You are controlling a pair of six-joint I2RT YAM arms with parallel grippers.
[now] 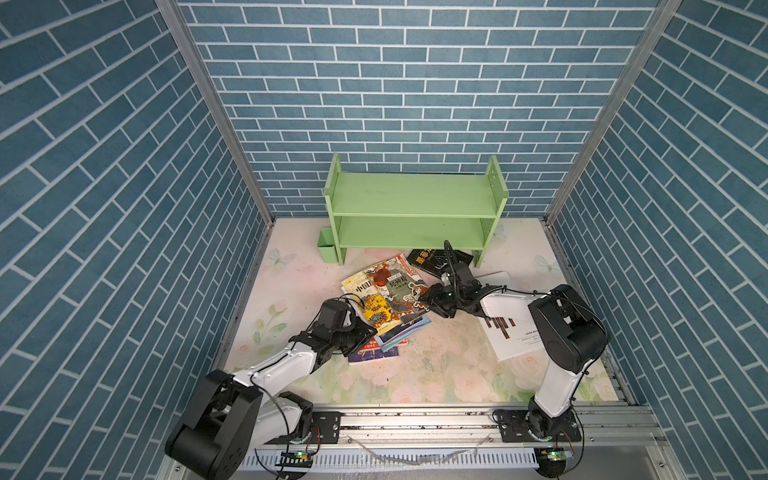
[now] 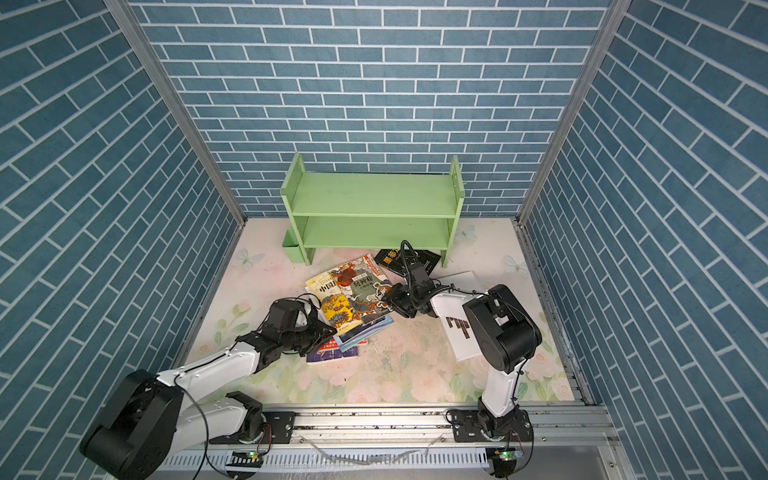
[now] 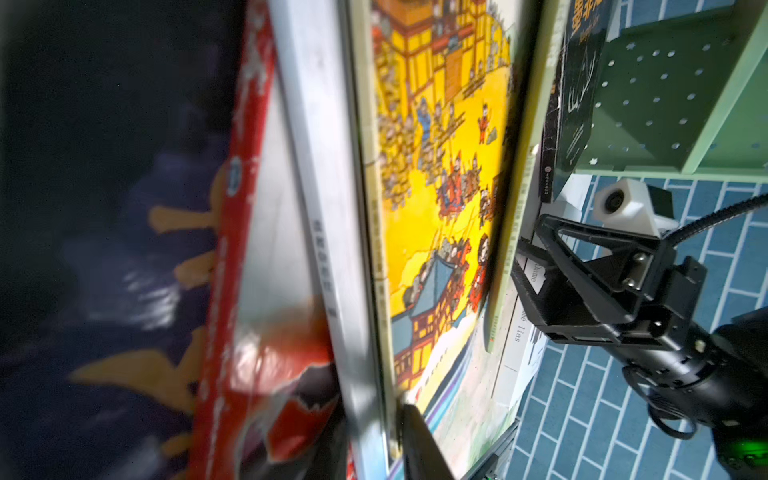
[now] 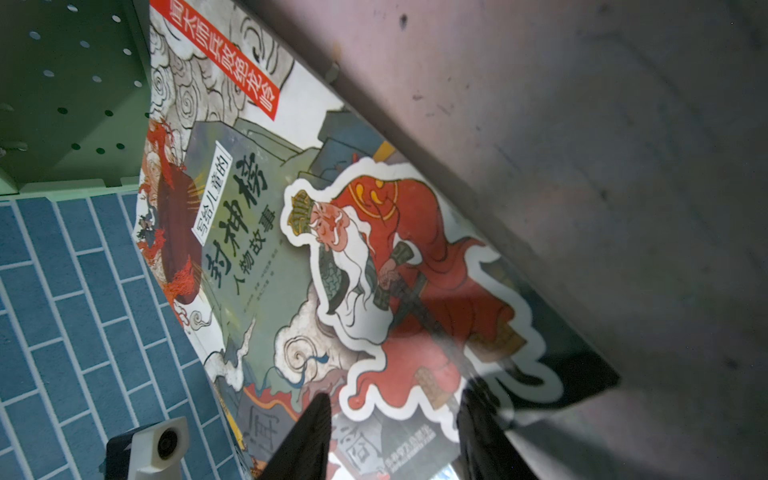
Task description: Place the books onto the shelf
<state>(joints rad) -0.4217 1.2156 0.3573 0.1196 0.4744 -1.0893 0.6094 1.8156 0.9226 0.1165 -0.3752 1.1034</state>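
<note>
- Books (image 1: 386,309) — loose overlapping pile lying flat on the floral table (image 1: 436,370), in front of the shelf (image 1: 415,195); none shelved yet.
- Right gripper (image 4: 395,395): jaws apart at the edge of the topmost red-robed-elder book (image 4: 257,232), not clamped on it.
- Left gripper (image 1: 368,334): at the pile's opposite edge, beside the yellow battle-scene book (image 3: 440,187). Only one finger (image 3: 415,436) shows, but the jaws are slightly apart.
- Outliers: black book with gold characters (image 1: 428,259) near the shelf's foot; white book with dark bars (image 1: 505,336) partly under the right arm.
- Shelf: light green, two tiers, both bare, against the back wall; small green cup (image 1: 327,247) on its side panel.
- Risk: thin paperback — a grip on the cover alone would likely let it fan open or sag.
- Risk: both grippers at one pile; a pull from either side may drag overlapping neighbours and shift the other's target.
</note>
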